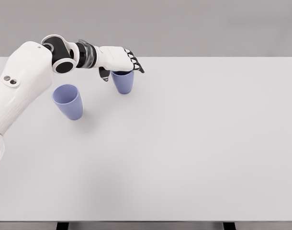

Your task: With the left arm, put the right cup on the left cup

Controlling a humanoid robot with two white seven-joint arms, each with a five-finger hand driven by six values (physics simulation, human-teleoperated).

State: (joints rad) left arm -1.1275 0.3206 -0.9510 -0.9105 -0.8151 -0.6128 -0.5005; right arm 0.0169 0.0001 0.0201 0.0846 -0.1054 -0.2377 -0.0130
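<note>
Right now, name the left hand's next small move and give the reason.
Probably close the fingers around the right cup and check the grip. The left hand sits over that cup's rim, thumb down on its left side and fingers at its right, but a firm grasp isn't evident. The cup stands upright on the table, apart from the left cup, so lifting comes after.
</note>
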